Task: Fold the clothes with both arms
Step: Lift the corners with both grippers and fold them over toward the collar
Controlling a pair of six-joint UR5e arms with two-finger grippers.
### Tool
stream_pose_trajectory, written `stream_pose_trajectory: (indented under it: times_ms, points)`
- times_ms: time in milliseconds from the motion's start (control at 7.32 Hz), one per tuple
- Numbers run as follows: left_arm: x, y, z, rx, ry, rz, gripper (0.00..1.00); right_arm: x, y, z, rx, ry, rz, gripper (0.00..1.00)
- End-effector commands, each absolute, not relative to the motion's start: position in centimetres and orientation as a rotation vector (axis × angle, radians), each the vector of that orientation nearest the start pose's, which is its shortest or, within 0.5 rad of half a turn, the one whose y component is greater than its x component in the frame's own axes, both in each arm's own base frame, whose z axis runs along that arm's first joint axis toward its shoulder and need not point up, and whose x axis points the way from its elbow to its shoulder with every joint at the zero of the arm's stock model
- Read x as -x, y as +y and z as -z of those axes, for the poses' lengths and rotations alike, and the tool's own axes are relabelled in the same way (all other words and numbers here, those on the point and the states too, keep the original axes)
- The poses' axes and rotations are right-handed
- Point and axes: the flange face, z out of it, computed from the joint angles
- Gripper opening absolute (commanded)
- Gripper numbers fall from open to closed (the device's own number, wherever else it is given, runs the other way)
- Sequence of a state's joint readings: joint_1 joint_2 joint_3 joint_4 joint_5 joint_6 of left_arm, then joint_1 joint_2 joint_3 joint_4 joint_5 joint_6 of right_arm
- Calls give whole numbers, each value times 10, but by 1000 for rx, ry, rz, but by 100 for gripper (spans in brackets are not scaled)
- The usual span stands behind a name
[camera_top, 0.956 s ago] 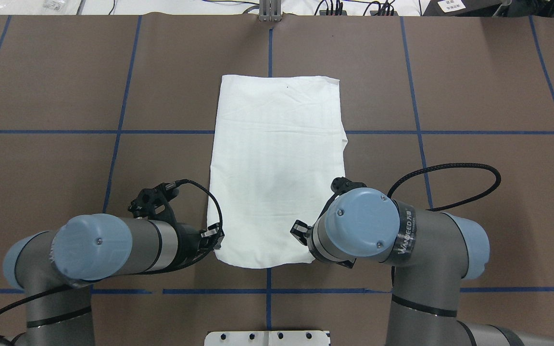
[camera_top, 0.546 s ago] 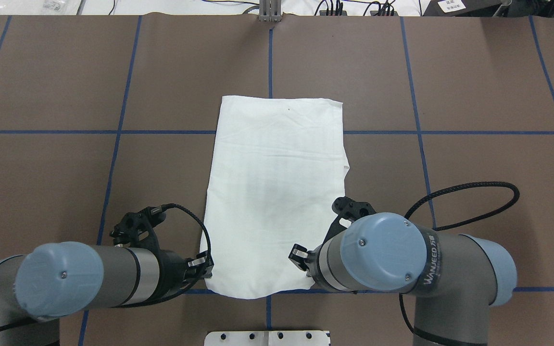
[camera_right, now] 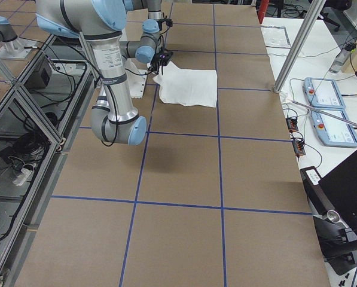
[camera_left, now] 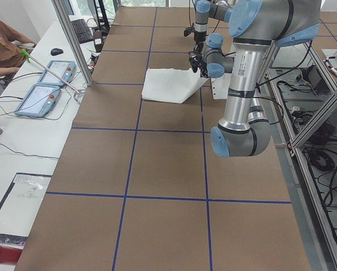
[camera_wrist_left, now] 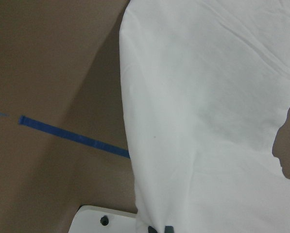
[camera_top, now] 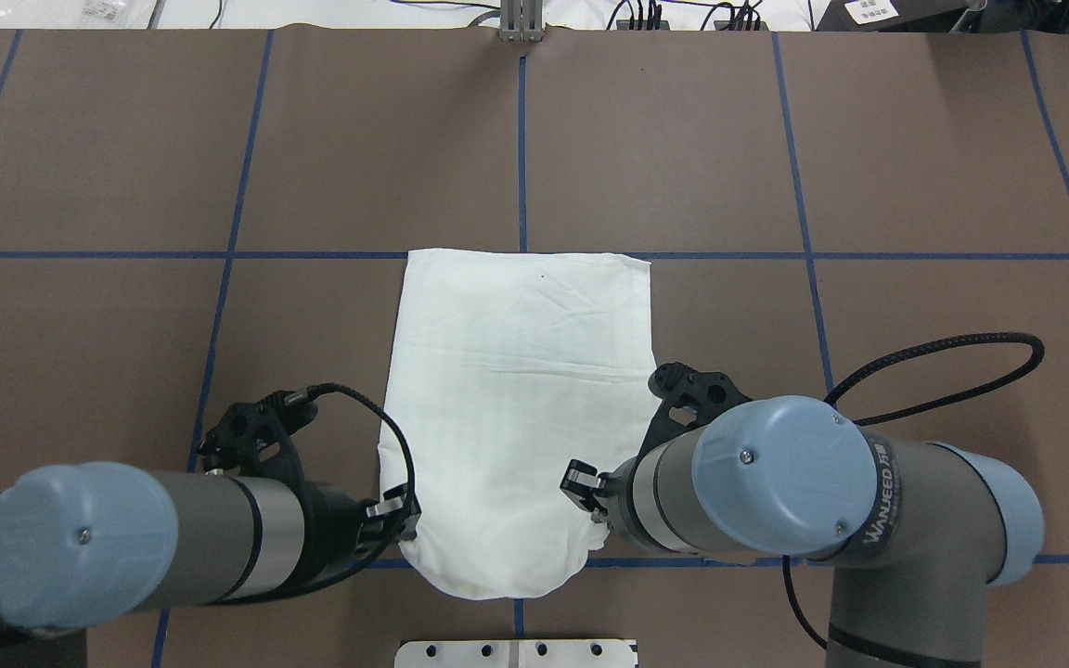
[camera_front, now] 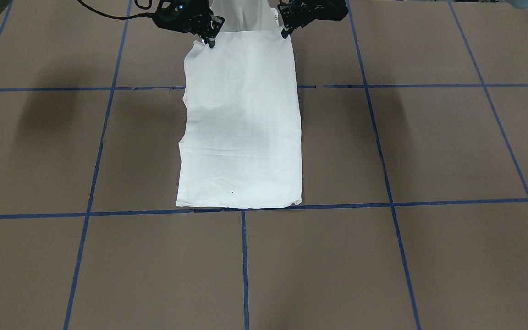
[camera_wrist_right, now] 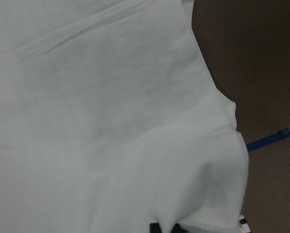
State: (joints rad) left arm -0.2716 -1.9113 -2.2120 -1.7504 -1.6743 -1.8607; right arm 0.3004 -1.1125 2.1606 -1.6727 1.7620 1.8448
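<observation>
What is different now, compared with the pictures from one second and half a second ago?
The left gripper and right gripper drew back toward the robot, dragging the shirt with them. Its near edge now sags between them. Unchanged: both still grip its near corners, and it keeps its narrow folded shape.

Brown table [camera_top: 358,139], blue tape grid [camera_top: 521,139], under and ahead of the jaws. White desk [camera_left: 16,141] with pendants [camera_left: 41,99] beyond it.

Holding left arm [camera_top: 219,533] and right arm [camera_top: 776,482] bent inward, forearms near level, wrists low. Pinching near-left corner of shirt [camera_top: 516,390] with left gripper [camera_top: 400,521], fingers closed; same with right gripper [camera_top: 588,496] at near-right corner. Holding both corners lifted.
</observation>
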Motion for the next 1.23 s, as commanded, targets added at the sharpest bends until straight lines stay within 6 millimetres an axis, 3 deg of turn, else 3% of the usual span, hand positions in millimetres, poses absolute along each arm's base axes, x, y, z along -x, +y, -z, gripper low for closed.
stream_pose_trajectory:
  times_ms: [0,137,273,410,546,683,820,956,1093]
  points:
    - [-429,-335,-173,-13,1181,546,0,458,-340,-202,102,-955,-554,0]
    - [-432,-372,-180,-29,1179,565,0,461,-378,-207,70,-951,-596,0]
    - [-449,-407,-204,-44,1190,592,0,473,-414,-207,41,-928,-597,0]
    - [-467,-434,-236,-61,1200,609,0,498,-442,-218,47,-881,-612,0]
    - [-483,-460,-253,-73,1200,626,0,507,-465,-226,36,-891,-630,0]
    - [-494,-475,-254,-79,1201,636,0,511,-480,-229,33,-899,-638,0]
    - [-493,-484,-251,-85,1201,646,0,528,-504,-223,37,-879,-655,0]
    - [-491,-489,-253,-92,1196,649,0,531,-522,-229,50,-874,-669,0]
    - [-492,-492,-258,-100,1192,643,0,532,-527,-233,60,-876,-667,0]
